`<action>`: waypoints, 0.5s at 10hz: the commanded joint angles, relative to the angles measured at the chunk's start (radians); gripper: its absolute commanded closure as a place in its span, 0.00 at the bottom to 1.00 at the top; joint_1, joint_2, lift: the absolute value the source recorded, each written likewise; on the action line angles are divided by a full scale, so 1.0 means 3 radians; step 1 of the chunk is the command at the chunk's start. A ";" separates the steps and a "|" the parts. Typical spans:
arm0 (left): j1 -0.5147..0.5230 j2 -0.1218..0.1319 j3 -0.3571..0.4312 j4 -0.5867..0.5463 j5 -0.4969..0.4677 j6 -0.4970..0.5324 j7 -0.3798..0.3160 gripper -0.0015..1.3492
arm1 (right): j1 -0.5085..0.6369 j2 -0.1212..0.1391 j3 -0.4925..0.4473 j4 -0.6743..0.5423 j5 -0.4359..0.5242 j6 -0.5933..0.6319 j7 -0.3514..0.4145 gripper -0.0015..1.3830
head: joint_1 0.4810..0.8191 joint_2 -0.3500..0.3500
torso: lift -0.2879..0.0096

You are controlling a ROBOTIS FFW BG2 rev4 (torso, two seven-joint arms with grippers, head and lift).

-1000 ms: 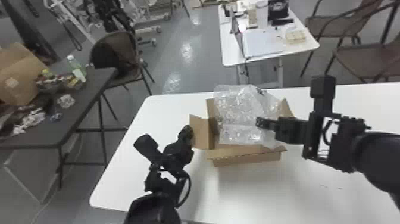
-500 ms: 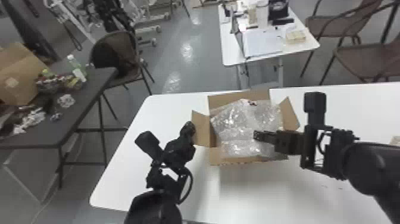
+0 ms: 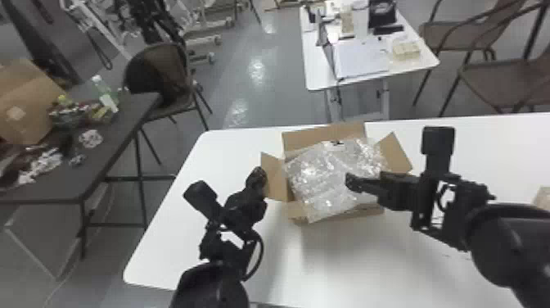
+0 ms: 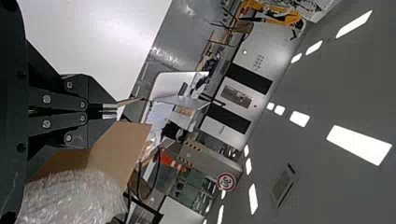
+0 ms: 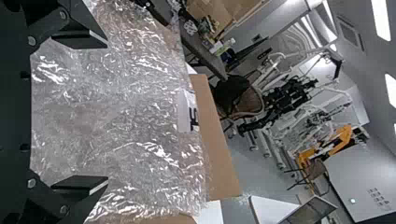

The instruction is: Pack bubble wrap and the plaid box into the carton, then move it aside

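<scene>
Right wrist view: right tool (image 5: pixel 95 112) gapes at bubble wrap (image 5: pixel 135 119), which, seemingly loose, may spring from the carton (image 5: pixel 217 154); left tool (image 4: pixel 116 111) is closed.

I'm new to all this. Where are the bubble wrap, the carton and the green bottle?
Bubble wrap (image 3: pixel 319 176): head view, middle of its crinkled top.
Carton (image 3: pixel 319 138): head view, its far flap.
Green bottle (image 3: pixel 105 91): head view, its green body.
</scene>
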 commanded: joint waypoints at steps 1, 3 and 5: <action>-0.0003 -0.0001 0.0012 0.0000 0.0000 0.0013 0.0000 0.90 | 0.0051 0.0003 0.0029 -0.0114 -0.0037 -0.0169 0.0037 0.09 | 0.63 1.00 | 0.75; 0.0008 0.0004 0.0048 0.0000 0.0026 0.0008 0.0000 0.90 | 0.0245 0.0003 0.0008 -0.0656 0.0142 -0.0179 0.0088 0.09 | 0.63 1.00 | 0.75; 0.0043 0.0014 0.0084 -0.0036 0.0051 0.0008 0.0000 0.90 | 0.0680 -0.0210 -0.0217 -0.1362 0.0663 -0.0363 0.0098 0.09 | 0.63 1.00 | 0.75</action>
